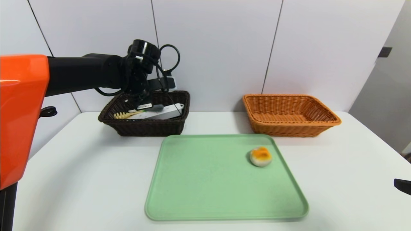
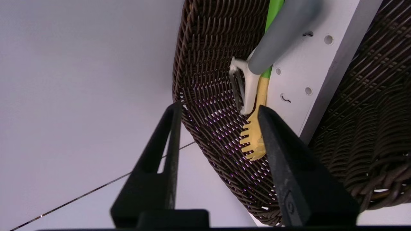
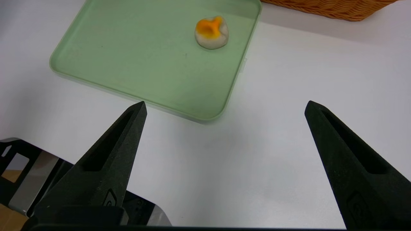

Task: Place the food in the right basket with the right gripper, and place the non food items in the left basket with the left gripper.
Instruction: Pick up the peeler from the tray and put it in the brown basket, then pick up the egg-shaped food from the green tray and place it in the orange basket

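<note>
Your left gripper [image 2: 219,107] is over the dark basket [image 1: 151,128], its claw apart, above the peeler [image 2: 252,75]. The food item [image 1: 260,157] sits on the green tray [image 1: 208,179]; your right gripper [image 3: 226,104] waits at the table's right, spread wide.

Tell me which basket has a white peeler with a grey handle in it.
The dark brown basket, on the robot's left, with the left claw over it; the other basket is orange-brown and holds nothing.

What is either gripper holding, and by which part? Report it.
Nothing is held: the left gripper's jaws stand open over the dark-brown wicker basket, and the right gripper's hang open and empty.
</note>
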